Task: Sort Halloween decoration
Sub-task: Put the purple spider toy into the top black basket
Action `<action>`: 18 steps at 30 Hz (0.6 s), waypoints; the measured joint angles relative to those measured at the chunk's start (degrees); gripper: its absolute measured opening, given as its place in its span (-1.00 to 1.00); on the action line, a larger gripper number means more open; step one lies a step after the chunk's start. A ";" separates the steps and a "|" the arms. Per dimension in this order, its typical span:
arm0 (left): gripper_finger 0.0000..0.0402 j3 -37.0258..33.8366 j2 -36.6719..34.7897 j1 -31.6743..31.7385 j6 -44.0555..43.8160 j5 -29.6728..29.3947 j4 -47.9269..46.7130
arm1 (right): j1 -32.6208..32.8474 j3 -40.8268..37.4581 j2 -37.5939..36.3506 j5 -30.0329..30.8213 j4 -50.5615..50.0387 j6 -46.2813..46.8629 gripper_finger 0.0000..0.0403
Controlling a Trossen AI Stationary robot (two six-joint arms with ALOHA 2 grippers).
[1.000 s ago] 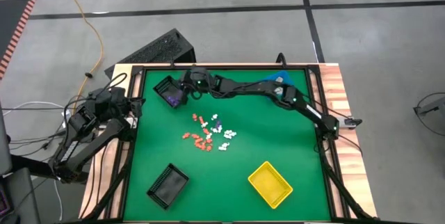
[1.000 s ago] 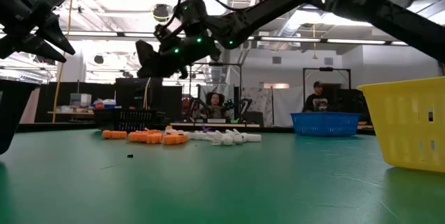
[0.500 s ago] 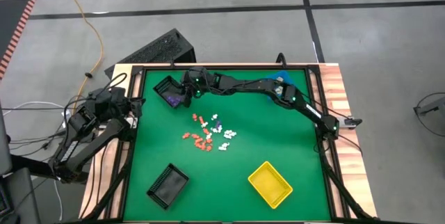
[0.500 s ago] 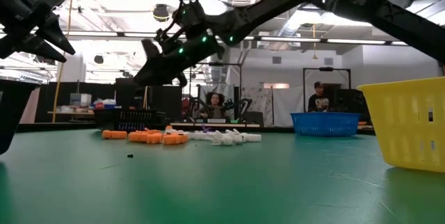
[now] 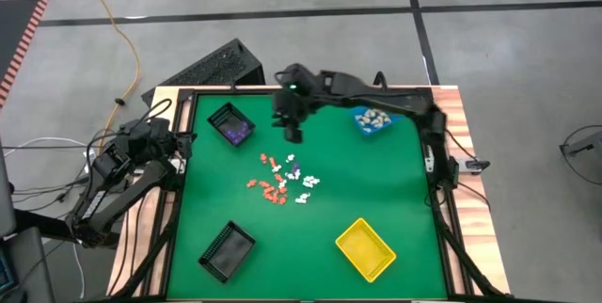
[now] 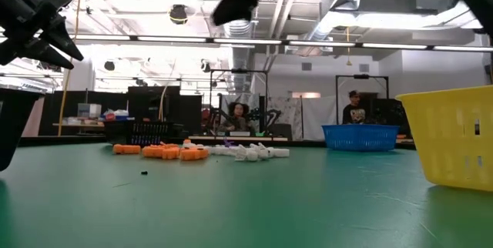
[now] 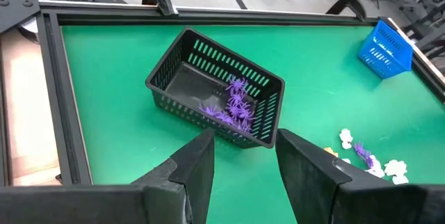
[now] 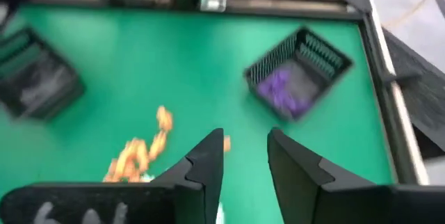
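On the green bench (image 5: 376,190), near its middle, a loose scatter of tiny Halloween decoration pieces (image 5: 282,179) in orange, white and purple. Above the bench, just past the scatter toward the far edge, the right claw (image 5: 293,135), fingers spread with a clear gap and nothing between them. At the far left corner, a black bin (image 7: 215,92) holding purple pieces (image 7: 233,106). At the far right, a blue bin (image 5: 373,120) with pale pieces inside. Along the near edge, a second black bin (image 5: 227,249) and a yellow bin (image 5: 366,248). Off the bench's left edge, the left claw (image 7: 242,158), raised and idle, fingers parted and holding nothing.
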 joint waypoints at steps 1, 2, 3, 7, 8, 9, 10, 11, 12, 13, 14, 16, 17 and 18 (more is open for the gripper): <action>-0.29 0.00 0.00 0.00 -0.02 -0.01 0.01 | 0.20 -0.48 -1.96 1.20 -2.92 -0.65 -0.35; -0.29 0.00 0.00 -0.02 -0.02 -0.01 -0.01 | 0.21 -1.73 -3.80 2.14 -5.35 -0.95 -0.37; -0.29 0.00 0.00 -0.02 -0.04 -0.04 0.00 | 0.19 -3.77 -5.73 2.44 -6.95 -0.86 -0.39; -0.29 0.00 0.00 -0.01 -0.02 -0.01 0.01 | 1.26 -18.40 -13.80 2.76 -4.37 3.70 -0.44; -0.29 0.00 0.00 0.00 -0.02 0.00 0.00 | 1.99 -22.98 -15.84 2.79 -1.44 4.87 -0.45; -0.29 0.00 0.01 -0.01 -0.02 0.02 -0.02 | 2.90 -27.80 -17.67 2.76 2.80 5.91 -0.45; -0.29 0.00 0.00 -0.01 -0.02 0.01 0.00 | 3.83 -32.59 -19.34 2.75 7.88 6.93 -0.45; -0.29 0.00 0.02 0.00 -0.04 0.00 -0.01 | 4.79 -36.71 -20.52 2.72 13.00 8.00 -0.45; -0.29 0.00 0.00 0.00 -0.04 0.01 -0.01 | 5.73 -40.86 -21.43 2.68 19.20 9.26 -0.45; -0.29 0.00 0.00 0.00 -0.05 0.01 -0.01 | 6.61 -44.32 -21.88 2.70 24.90 10.35 -0.45; -0.29 0.00 0.00 0.00 -0.07 0.01 -0.01 | 7.46 -47.25 -21.99 2.70 29.33 10.88 -0.44; -0.29 0.00 0.00 0.00 -0.12 0.01 -0.01 | 8.87 -51.50 -21.74 2.84 36.02 10.98 -0.44; -0.29 0.00 0.00 -0.01 -0.17 0.02 -0.02 | 9.48 -52.79 -20.94 3.53 38.78 10.80 -0.44; -0.29 0.00 0.00 0.00 -0.17 0.01 -0.02 | 10.00 -53.62 -20.17 5.09 41.14 10.72 -0.44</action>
